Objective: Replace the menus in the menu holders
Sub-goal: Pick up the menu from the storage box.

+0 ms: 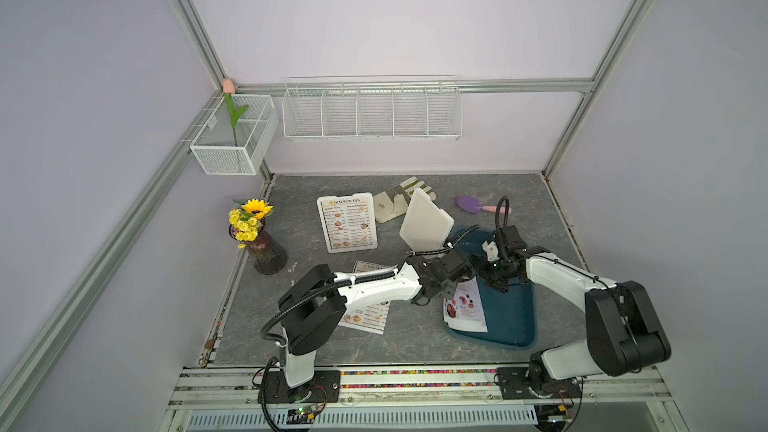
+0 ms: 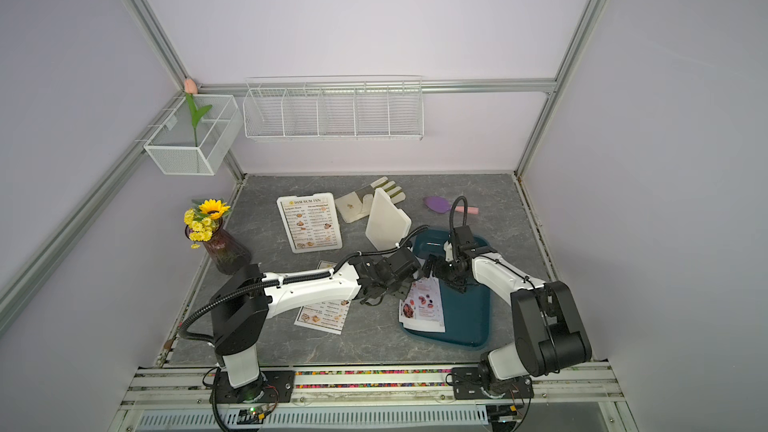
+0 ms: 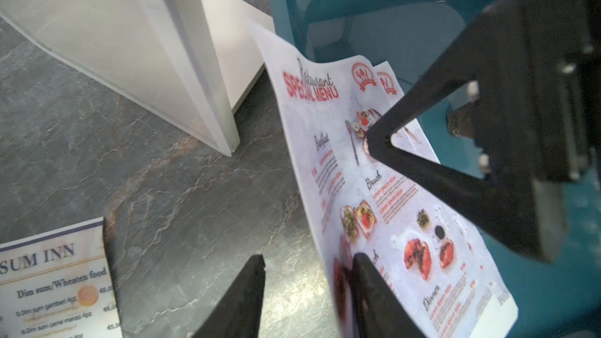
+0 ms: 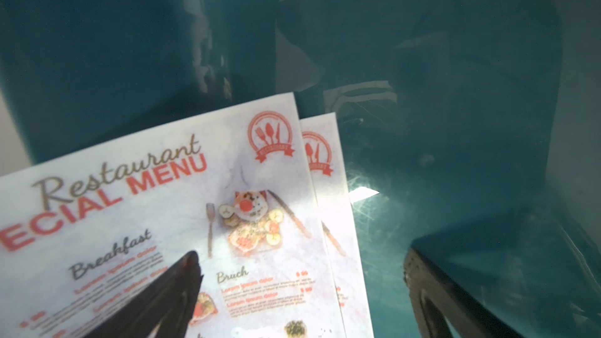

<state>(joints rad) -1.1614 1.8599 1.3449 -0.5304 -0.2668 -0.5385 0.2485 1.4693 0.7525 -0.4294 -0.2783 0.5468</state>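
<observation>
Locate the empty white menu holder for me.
In both top views the empty menu holder stands mid-table, just in front of the glove, beside the far corner of the teal tray.

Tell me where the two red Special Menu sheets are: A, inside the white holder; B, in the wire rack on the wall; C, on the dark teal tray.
C: the SPECIAL MENU sheets lie overlapped on the teal tray.

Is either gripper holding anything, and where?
Nothing gripped yet, it seems. Left fingers straddle the side edge of the top SPECIAL MENU, gap showing; right gripper open, over that sheet.
</observation>
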